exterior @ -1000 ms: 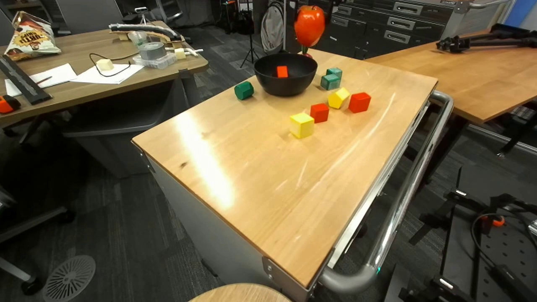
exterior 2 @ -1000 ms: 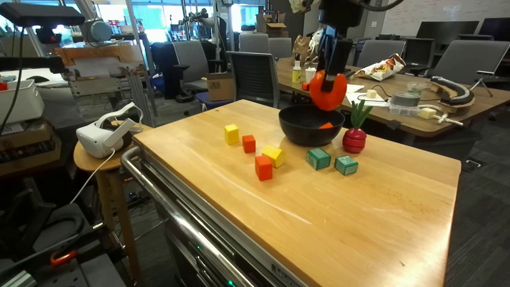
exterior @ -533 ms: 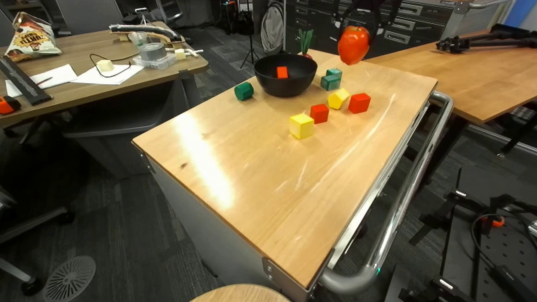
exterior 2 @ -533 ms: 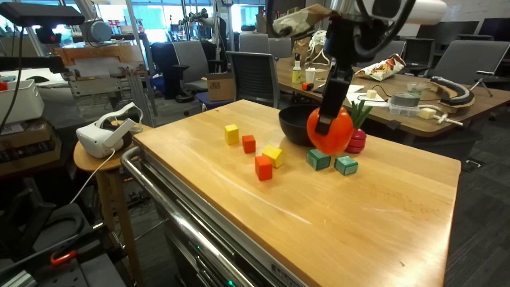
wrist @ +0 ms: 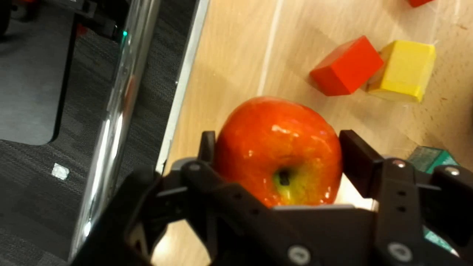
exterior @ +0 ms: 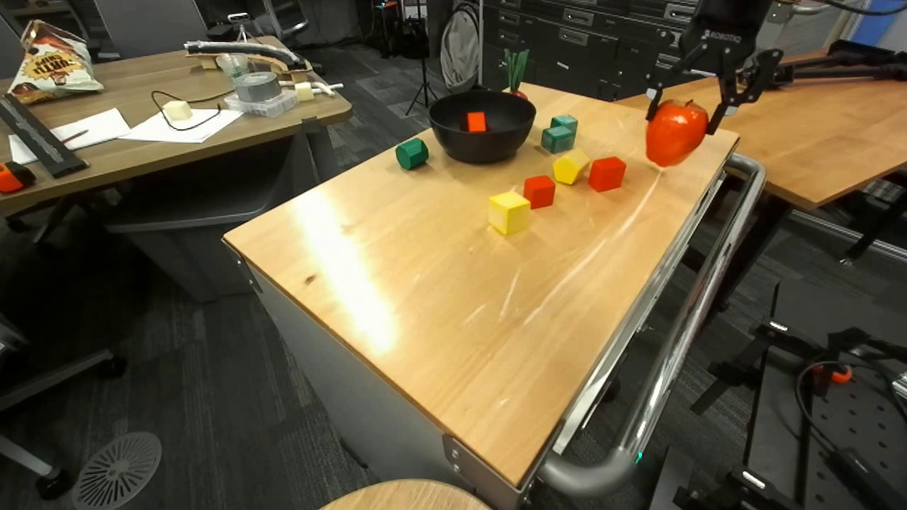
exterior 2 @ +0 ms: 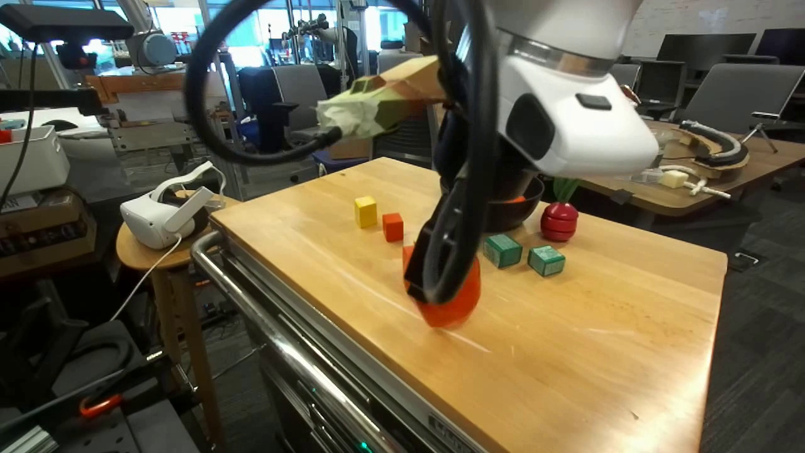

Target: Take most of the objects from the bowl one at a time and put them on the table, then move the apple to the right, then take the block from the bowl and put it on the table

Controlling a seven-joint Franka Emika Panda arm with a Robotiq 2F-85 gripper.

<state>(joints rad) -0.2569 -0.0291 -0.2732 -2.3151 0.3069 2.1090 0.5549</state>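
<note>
The apple is pinched between the jaws, which press on its opposite sides; its stem hollow shows in the wrist view. I have it at the rail side of the counter, with a red block to one side and the metal rail to the other, apart from both. Whether its tapered lower end touches the wood I cannot tell. A yellow block stands just beside the red one. Inside the black bowl lies an orange-red block.

Step in hand, by my judgement: moving the apple to the right, since only one block shows in the bowl. The next move calls for gentle lowering until the counter bears the fruit's weight, then an even spreading of the jaws and a straight lift. The narrow underside may let it tip or roll toward the rail, so I would release slowly. After that I should go to the bowl for the orange-red block, a far smaller grip.
</note>
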